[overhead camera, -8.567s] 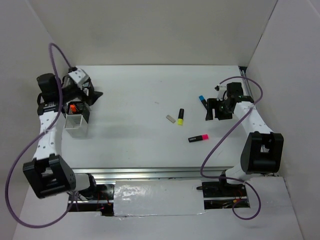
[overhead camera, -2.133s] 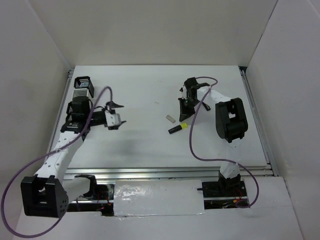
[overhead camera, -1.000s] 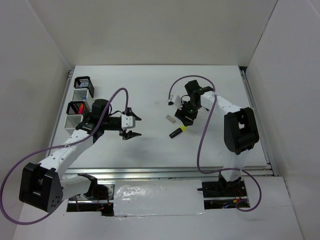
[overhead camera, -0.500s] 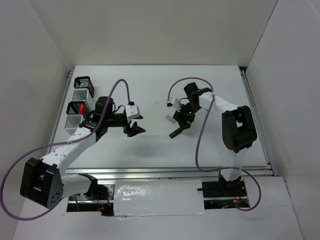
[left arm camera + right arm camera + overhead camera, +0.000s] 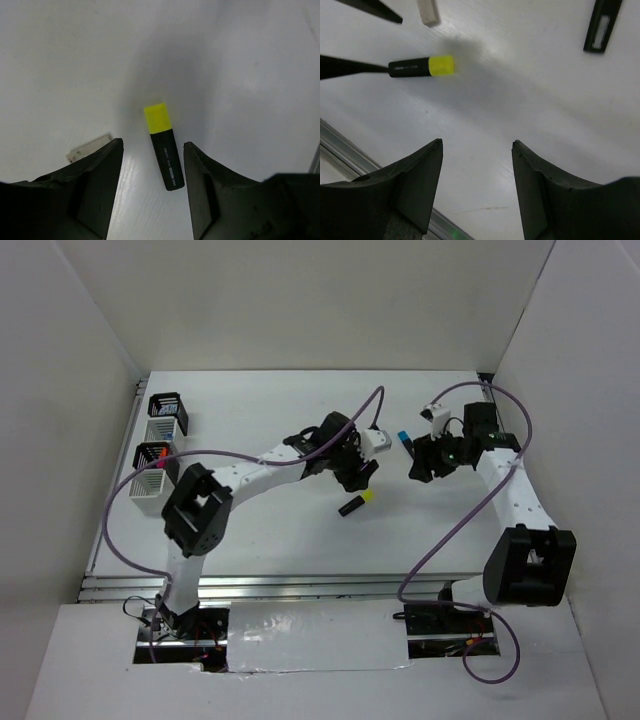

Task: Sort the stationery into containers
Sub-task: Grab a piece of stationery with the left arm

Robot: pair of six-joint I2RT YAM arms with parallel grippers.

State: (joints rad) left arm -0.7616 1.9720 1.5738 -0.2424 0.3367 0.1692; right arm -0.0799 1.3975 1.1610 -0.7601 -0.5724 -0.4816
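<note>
Your left gripper (image 5: 152,145) hangs part open with nothing in it. One finger sits on each side of the yellow pen (image 5: 164,150), which lies flat on the table (image 5: 240,75) right under the gap. The black end of the pen points back at the gripper and the yellow cap points away.

I think this pen is light, hard and smooth, so it may slip or roll if you pinch it badly. Take it across the middle of the black part and squeeze gently. The fingers are already lined up for that, so you would only need to go down.

A small beige eraser (image 5: 90,148) lies just beside the left finger. Be careful not to bump it.

Farther to the right, your right gripper (image 5: 425,462) is open and empty too. A pen with a blue cap (image 5: 403,438) lies just beside it.

The cups (image 5: 152,455) stand in a row at the far left edge, well apart from the yellow pen. One black mesh cup holds orange and pink things.

Half a second ago it was the right gripper that hung over the yellow pen, and the left one was nearer the cups. Now they have swapped jobs: the left has reached across and the right has pulled away. The yellow pen has stayed in about the same spot.
</note>
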